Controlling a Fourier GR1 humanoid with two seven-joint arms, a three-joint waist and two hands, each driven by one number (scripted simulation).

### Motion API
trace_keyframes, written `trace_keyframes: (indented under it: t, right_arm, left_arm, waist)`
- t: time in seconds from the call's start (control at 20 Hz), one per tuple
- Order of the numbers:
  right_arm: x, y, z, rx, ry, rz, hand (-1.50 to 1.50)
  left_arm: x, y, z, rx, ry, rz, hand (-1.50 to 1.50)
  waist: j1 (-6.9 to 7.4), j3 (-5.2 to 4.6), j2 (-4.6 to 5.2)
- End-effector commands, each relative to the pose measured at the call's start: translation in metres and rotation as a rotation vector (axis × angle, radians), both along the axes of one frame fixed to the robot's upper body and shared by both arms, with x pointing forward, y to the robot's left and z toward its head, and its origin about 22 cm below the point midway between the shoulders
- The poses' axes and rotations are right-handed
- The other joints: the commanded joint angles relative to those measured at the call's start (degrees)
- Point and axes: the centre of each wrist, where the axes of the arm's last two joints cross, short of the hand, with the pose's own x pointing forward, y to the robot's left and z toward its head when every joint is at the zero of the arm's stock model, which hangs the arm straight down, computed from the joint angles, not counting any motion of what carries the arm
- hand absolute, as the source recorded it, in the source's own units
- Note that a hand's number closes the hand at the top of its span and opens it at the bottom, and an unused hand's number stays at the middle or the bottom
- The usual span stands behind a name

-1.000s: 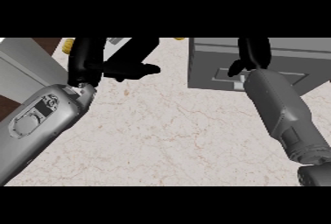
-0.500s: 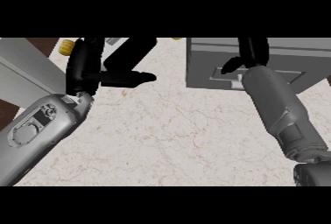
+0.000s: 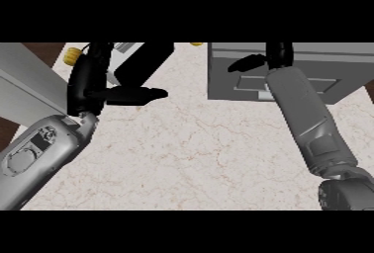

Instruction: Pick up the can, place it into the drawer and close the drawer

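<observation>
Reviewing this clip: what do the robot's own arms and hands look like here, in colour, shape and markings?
Both forearms are grey, rounded shells ending in black hands. The left forearm is lighter, glossy silver-grey, with an oval recessed panel holding darker details. The right forearm is darker matte grey, long and tapering, with a segmented joint near the lower edge. The left hand and right hand are plain black; no cables or lettering are visible.

We see an evenly lit scene, bright but soft, with no strong glare on the pale counter (image 3: 197, 148). The grey drawer unit (image 3: 292, 79) throws only a faint shadow at its base. Both black hands, left (image 3: 91, 84) and right (image 3: 274, 57), appear as dark shapes with little detail inside. The grey forearms show gentle shading.
</observation>
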Motion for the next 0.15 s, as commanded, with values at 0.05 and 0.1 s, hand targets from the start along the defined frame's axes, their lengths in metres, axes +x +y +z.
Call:
trace_keyframes:
  t: [0.05, 0.1]
  right_arm:
    - [0.003, 0.016, 0.010, 0.191, -0.034, 0.006, -1.50]
    - [0.002, 0.005, 0.006, 0.202, -0.050, 0.000, -1.50]
  left_arm:
    - [-0.001, 0.007, 0.002, -0.016, -0.012, 0.010, -1.50]
    - [-0.008, 0.015, -0.001, -0.003, -0.001, 0.010, -1.50]
  waist:
    - [0.13, -0.28, -0.36]
    - [0.30, -0.28, -0.53]
